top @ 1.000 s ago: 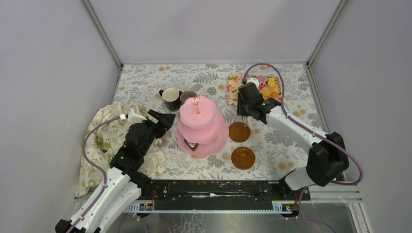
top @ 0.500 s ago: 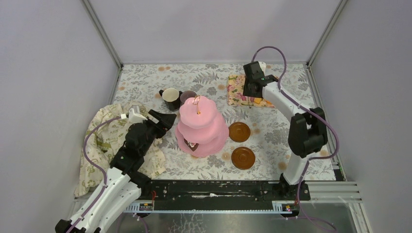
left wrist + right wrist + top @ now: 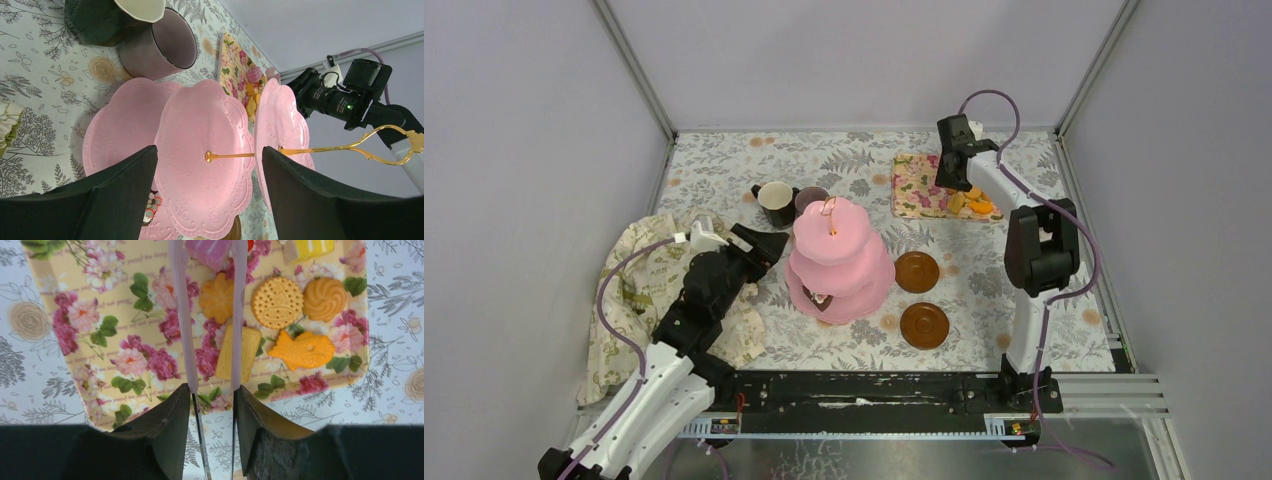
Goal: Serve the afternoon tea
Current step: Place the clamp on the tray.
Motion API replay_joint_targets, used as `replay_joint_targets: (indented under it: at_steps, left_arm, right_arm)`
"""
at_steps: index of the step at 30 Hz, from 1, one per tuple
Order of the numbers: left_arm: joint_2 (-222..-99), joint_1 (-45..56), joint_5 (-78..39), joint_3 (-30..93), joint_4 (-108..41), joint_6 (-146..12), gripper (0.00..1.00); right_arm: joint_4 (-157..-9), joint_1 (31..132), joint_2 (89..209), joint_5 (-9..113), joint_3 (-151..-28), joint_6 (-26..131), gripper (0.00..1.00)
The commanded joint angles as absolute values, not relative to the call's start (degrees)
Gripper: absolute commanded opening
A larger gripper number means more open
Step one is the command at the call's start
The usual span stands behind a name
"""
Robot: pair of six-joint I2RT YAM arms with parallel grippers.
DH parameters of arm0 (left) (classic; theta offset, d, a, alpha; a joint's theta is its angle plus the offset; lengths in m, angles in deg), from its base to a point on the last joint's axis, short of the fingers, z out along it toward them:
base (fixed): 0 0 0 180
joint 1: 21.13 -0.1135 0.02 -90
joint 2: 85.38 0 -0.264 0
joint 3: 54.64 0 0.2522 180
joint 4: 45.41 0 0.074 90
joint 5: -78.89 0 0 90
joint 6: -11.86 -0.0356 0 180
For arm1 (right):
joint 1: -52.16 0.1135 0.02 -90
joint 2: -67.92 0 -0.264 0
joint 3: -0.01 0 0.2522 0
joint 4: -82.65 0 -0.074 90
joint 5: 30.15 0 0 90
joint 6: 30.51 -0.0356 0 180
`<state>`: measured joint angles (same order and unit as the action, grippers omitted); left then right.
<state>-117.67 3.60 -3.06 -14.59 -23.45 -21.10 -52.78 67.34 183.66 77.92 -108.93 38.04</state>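
Top external view is showing the pink cake stand [image 3: 839,262] standing mid-table, a dark sweet [image 3: 819,298] lying on its bottom tier. A cream-lined dark mug [image 3: 776,203] and a plain dark mug [image 3: 810,201] are sitting just behind it. The far saucer [image 3: 917,271] and near saucer [image 3: 924,325] are lying to its right.

The left gripper [image 3: 759,245] is hovering just beside the stand, over the edge of the leaf-print cloth [image 3: 639,290], jaws standing wide apart and holding nothing.

The right gripper [image 3: 212,390] is hanging over the floral tray [image 3: 100,335] at the far side, clamping a pair of tongs [image 3: 181,315]. The tong arms are straddling an orange flower biscuit [image 3: 216,297], with a pink sweet [image 3: 210,250] between their far ends; whether they are touching it, I cannot tell.
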Motion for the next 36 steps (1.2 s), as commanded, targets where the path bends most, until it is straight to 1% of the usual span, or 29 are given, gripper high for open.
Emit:
replay_joint_targets:
  at_steps: [1,8,25,36]
  left_arm:
    - [-118.1,4.0,-3.7,-15.1,-27.5,-21.0,0.83]
    - [-118.9,4.0,-3.7,-15.0,-27.9,-21.5,0.83]
    - [-120.6,4.0,-3.4,-15.6,-29.5,-22.5,0.84]
    - [-120.6,4.0,-2.3,-14.4,-29.0,-24.0,0.84]
  right_arm:
    - [-51.5,66.8,185.3,76.1,-114.1,37.2,0.43]
    - [-49.6,66.5,188.2,75.3,-117.6,35.5,0.43]
    - [-48.5,64.6,190.9,75.3,-118.7,34.1,0.45]
    - [-48.0,64.1,193.2,74.3,-122.2,33.7,0.45]
